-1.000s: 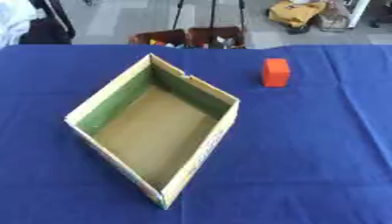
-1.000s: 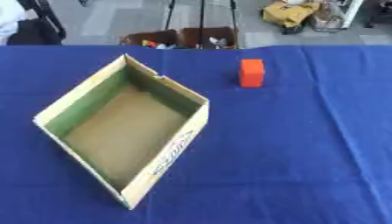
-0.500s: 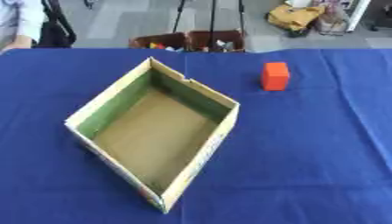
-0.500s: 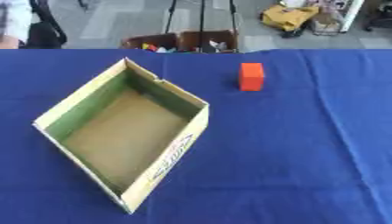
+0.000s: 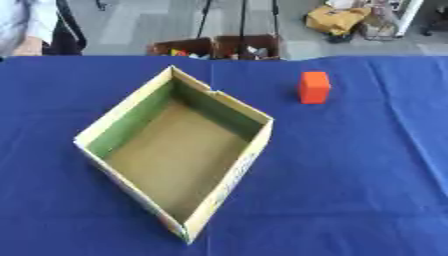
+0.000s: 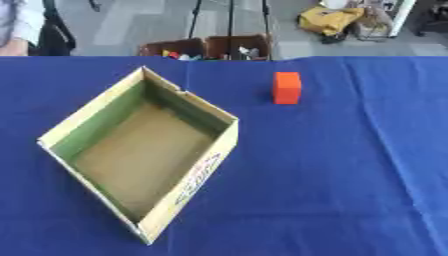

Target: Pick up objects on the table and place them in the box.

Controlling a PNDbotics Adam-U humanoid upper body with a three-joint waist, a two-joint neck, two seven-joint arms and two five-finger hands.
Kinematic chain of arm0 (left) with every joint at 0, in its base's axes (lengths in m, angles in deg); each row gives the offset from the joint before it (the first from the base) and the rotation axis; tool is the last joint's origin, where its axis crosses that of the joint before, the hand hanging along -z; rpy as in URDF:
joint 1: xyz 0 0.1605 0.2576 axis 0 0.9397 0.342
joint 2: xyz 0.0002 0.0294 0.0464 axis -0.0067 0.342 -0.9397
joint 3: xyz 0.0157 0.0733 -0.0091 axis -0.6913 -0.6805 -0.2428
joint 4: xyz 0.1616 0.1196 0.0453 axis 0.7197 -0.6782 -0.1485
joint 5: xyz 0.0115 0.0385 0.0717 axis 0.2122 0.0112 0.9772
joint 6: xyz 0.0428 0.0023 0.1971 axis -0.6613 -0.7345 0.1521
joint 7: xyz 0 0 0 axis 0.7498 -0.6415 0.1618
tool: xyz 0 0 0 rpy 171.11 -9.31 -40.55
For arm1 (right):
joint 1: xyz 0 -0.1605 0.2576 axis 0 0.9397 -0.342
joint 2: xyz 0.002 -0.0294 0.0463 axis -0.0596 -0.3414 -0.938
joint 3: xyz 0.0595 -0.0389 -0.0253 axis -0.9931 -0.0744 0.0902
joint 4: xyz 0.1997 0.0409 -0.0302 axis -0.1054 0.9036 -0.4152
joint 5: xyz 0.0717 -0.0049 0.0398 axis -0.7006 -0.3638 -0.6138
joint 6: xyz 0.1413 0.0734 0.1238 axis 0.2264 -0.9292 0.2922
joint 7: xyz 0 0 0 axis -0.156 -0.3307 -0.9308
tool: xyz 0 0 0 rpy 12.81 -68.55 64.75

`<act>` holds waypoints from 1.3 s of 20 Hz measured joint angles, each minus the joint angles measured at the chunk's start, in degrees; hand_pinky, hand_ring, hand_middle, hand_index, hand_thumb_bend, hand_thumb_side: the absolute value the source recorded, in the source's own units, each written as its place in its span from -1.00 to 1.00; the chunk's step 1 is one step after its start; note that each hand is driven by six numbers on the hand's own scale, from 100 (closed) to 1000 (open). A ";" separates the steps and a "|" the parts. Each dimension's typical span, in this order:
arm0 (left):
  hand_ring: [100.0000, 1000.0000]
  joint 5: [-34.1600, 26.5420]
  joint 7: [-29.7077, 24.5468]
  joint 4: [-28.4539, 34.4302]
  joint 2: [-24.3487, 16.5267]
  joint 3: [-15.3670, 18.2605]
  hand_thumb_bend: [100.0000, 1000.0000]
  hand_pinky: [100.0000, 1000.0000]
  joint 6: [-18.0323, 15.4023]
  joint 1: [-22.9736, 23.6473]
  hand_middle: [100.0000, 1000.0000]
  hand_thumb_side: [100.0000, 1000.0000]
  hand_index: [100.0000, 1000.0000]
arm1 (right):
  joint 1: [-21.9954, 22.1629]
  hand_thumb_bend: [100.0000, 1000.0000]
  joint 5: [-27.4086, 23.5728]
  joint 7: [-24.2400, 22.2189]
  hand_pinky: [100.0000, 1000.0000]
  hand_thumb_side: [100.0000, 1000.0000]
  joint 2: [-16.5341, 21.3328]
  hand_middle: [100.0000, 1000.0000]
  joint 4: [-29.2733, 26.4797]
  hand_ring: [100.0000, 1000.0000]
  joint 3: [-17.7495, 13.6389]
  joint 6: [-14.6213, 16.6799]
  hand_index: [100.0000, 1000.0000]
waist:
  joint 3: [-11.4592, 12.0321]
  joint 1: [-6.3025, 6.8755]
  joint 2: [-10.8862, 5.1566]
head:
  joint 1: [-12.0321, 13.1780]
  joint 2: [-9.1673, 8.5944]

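Left eye view and right eye view alike show neither of the robot's hands, so whether the fingers are released, clenched or grasping anything cannot be told.

Nearest the camera sits the box (image 5: 179,150), an open cardboard carton turned cornerwise, so that one corner points toward the viewer and the opposite corner points toward the far edge. Its inner walls are green on the left side and along the far right wall, and its floor is plain brown cardboard with nothing lying in it. The outer wall facing the lower right is pale with some small coloured printing that is too blurred to read. A small notch or flap breaks the rim partway along the far right wall.

Beyond the box, to its right and well apart from it, an orange block (image 5: 314,87) stands upright on the blue cloth of the surface (image 6: 350,170). It touches nothing else. The cloth shows a few soft creases running toward the right side.

Past the far edge of the surface lies a grey floor with two open brown crates (image 6: 206,47) holding mixed small items, thin dark stand legs above them, and a yellow bag (image 5: 335,19) farther right.
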 measured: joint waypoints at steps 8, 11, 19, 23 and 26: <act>0.38 -0.02 -0.63 0.00 0.00 -0.42 -1.00 0.01 0.15 0.47 0.62 0.79 0.81 | -6.74 -0.94 1.58 -3.94 0.58 0.52 16.29 0.46 0.09 0.54 3.22 -15.37 0.71 | 0.94 0.00 -0.30 | -1.08 0.54; 0.38 -0.07 -0.90 0.00 0.00 -0.69 -1.00 0.01 0.22 0.70 0.62 0.79 0.81 | -10.64 -0.87 1.54 -7.83 0.58 0.55 20.63 0.48 3.06 0.55 4.50 -18.56 0.73 | 1.33 -0.01 -0.33 | -1.50 0.55; 0.38 -0.49 -2.04 0.00 0.00 -1.42 -1.00 0.01 0.56 0.75 0.62 0.79 0.81 | -21.45 -0.64 2.30 -19.58 0.62 0.66 27.11 0.55 21.46 0.61 9.14 -15.71 0.77 | 2.66 -0.54 -0.34 | -3.10 0.55; 0.38 -0.55 -2.63 0.00 0.00 -1.77 -1.00 0.01 0.56 0.75 0.63 0.78 0.81 | -26.51 -0.58 4.18 -24.64 0.63 0.67 27.46 0.58 30.22 0.63 11.41 -12.70 0.78 | 3.64 -0.93 -0.34 | -3.99 0.53; 0.38 -0.73 -3.05 0.00 0.00 -2.03 -1.00 0.01 0.58 0.74 0.63 0.78 0.81 | -30.17 -0.55 6.44 -27.94 0.64 0.67 27.43 0.60 35.89 0.64 12.95 -10.91 0.78 | 4.45 -1.35 -0.34 | -4.82 0.47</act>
